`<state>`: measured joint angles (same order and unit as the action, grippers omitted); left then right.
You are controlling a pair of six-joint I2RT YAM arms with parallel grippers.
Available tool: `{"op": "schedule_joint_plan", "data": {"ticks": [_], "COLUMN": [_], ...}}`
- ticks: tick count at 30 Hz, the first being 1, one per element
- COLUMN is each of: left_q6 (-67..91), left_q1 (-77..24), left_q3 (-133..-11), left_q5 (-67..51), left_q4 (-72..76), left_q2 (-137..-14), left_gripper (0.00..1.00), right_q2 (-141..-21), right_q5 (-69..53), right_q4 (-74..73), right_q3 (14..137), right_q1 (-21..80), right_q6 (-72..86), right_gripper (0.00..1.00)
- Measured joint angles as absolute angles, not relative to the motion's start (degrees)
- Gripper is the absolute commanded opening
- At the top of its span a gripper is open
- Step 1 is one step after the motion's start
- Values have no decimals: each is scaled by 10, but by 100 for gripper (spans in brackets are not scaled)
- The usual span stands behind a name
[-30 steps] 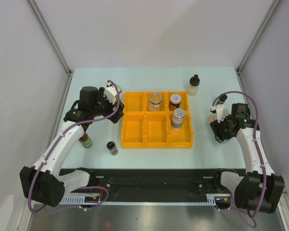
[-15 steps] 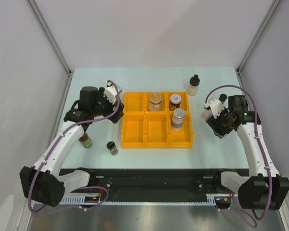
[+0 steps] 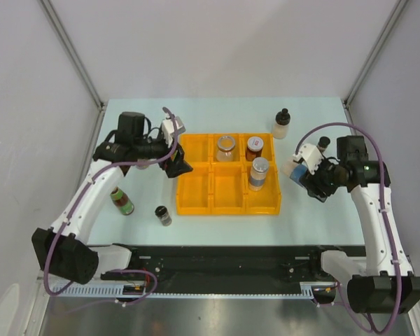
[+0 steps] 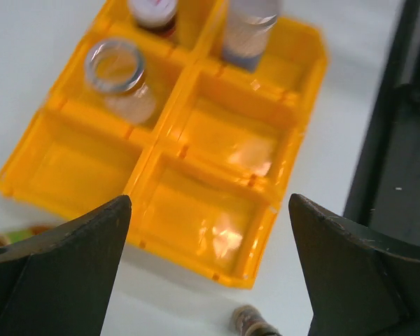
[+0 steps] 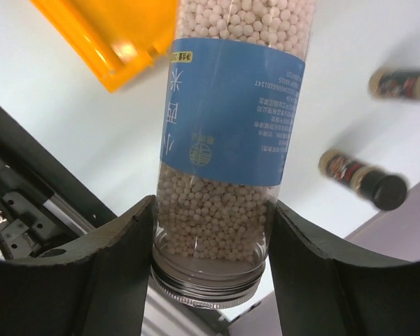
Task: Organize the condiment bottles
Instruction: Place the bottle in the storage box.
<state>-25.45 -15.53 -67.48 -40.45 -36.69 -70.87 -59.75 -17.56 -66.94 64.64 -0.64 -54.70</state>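
Observation:
My right gripper (image 3: 302, 170) is shut on a blue-labelled shaker (image 5: 227, 140) full of white beads, held above the table just right of the yellow tray (image 3: 196, 190); the shaker also shows in the top view (image 3: 295, 170). My left gripper (image 3: 179, 165) is open and empty over the tray's left edge, its fingers (image 4: 63, 266) wide apart. In the tray stand a clear silver-lidded jar (image 3: 226, 147), a red-labelled jar (image 3: 255, 148) and a tall silver-lidded shaker (image 3: 259, 173). On the table are a black-capped white bottle (image 3: 282, 124), a green-and-red bottle (image 3: 122, 201) and a small black-capped jar (image 3: 164, 215).
The tray's three left and near compartments (image 4: 210, 217) hold nothing. A black rail (image 3: 217, 260) runs along the table's near edge. Grey walls close in the table on both sides and at the back.
My left gripper has swung right from beside the tray to over its left edge. My right gripper has risen with the shaker in it.

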Motion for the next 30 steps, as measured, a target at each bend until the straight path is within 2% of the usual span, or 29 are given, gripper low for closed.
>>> {"op": "schedule_joint_plan", "data": {"ticks": [4,7,13,18,30], "left_q6": [-304,-361,-461,-466,-451], "left_q1": [-167,-179,-198,-209,-270], "left_q3": [-802,-910,-1117,-1158,-1191], "left_q5": [-558,-646,-761,-786,-820], "left_q4": [-441,-527,-693,-745,-770], "left_q2": [-785,-863,-1058,-1115,-1122], "left_gripper": [100,100,100,99,100], "right_q2": [-579,-578,-590,-610,-648], "right_q5": [-236,-273,-300,-307,-300], "right_q4": [-701,-707,-703,-686,-583], "right_q3": [707,738,757,776,778], "right_q1": [8,42,125,175,258], "right_q6": [-569,-573,-558,-540,-484], "right_gripper": [20,17,11,11,11]}}
